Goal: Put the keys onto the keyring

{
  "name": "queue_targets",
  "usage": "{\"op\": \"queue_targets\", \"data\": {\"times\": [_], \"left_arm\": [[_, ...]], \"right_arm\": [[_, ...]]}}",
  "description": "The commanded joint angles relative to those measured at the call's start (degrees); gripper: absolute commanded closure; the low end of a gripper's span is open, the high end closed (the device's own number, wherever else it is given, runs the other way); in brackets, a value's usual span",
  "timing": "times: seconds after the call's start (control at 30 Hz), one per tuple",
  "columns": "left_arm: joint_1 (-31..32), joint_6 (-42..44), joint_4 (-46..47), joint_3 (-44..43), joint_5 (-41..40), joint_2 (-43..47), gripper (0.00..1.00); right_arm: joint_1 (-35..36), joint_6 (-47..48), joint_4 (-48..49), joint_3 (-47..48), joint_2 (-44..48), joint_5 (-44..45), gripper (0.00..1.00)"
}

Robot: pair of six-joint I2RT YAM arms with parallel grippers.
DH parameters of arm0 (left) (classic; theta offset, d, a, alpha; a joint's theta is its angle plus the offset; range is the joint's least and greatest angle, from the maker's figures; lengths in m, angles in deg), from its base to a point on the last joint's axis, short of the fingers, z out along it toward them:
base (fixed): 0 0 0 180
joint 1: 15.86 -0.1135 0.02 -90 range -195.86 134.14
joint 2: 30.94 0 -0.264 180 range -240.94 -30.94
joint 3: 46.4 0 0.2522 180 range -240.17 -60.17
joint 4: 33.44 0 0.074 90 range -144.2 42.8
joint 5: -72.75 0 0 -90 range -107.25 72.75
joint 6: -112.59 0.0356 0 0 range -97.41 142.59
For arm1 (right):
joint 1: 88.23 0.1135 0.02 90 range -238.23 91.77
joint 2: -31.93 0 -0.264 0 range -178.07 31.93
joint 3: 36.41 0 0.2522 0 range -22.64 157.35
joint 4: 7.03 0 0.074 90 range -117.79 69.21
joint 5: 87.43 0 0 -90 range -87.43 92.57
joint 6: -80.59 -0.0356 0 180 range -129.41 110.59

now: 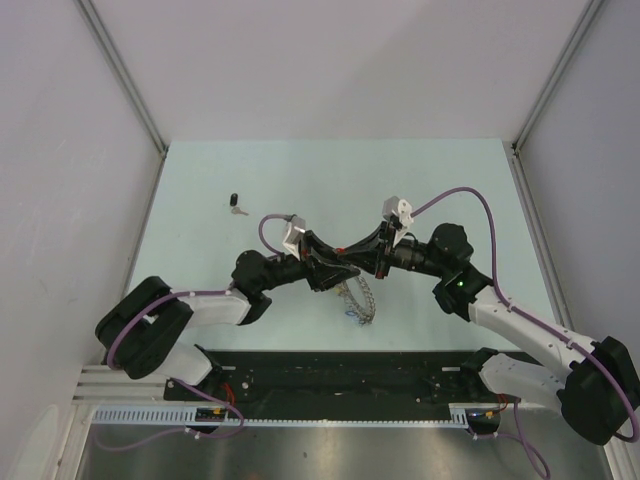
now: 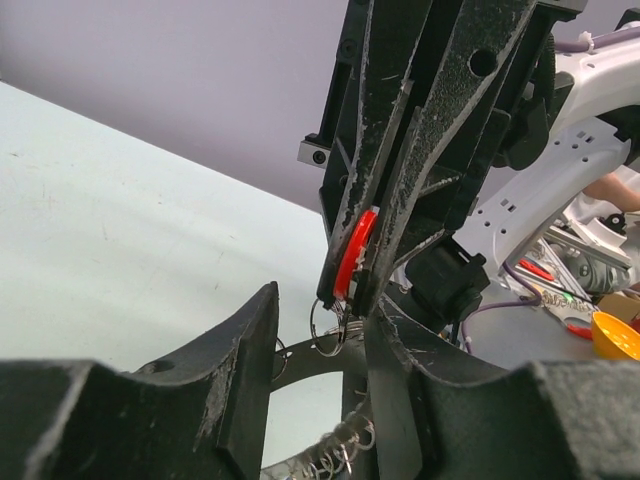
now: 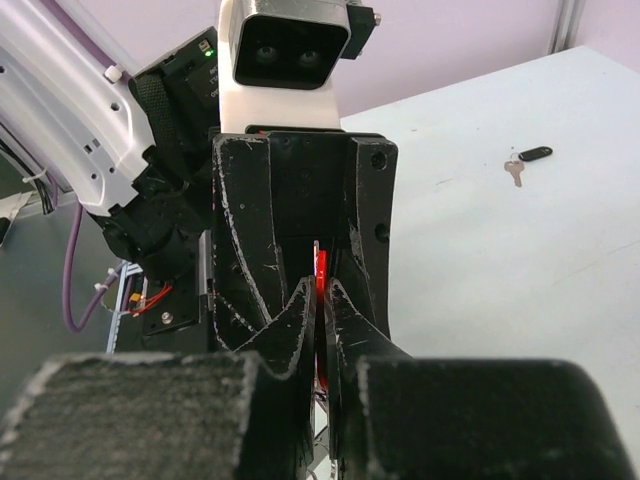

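My right gripper is shut on the red-headed key, gripped edge-on between its pads. In the left wrist view that key points down, with a small silver split ring at its tip. My left gripper faces the right one and is part open around the large keyring, which shows as a dark arc spanning its jaws. The fringe of small keys and rings hangs below it. The two grippers meet tip to tip above the table.
A loose key with a black head lies on the pale table at the far left. Grey walls close in the sides and back. A black base rail runs along the near edge.
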Motion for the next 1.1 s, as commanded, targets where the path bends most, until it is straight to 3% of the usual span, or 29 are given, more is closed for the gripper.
{"op": "queue_targets", "data": {"times": [0.0, 0.4, 0.73, 0.8, 0.93, 1.07], "left_arm": [[0.3, -1.0, 15.6, -0.1, 0.1, 1.4, 0.56], [0.3, -1.0, 15.4, 0.0, -0.9, 4.4, 0.61], [0.2, -0.8, 14.3, 0.4, -1.1, 5.1, 1.00], [0.2, -0.6, 13.5, 0.4, -1.2, 5.2, 1.00], [0.2, 0.7, 11.2, 0.4, -1.4, 6.4, 1.00], [0.2, 2.3, 7.5, 0.3, -1.4, 8.4, 1.00]], "right_arm": [[0.6, 0.8, 5.5, 0.8, 0.7, 0.1, 1.00], [1.5, 1.6, 4.3, 0.8, 0.4, 1.1, 1.00], [1.7, 1.1, 3.6, 0.8, 1.1, 2.0, 0.99], [1.6, 1.1, 3.2, 0.8, 1.6, 2.2, 0.98], [1.4, 1.0, 1.8, 0.8, 2.7, 2.9, 0.83], [0.7, 0.9, 0.7, 0.9, 3.6, 3.5, 0.86]]}}
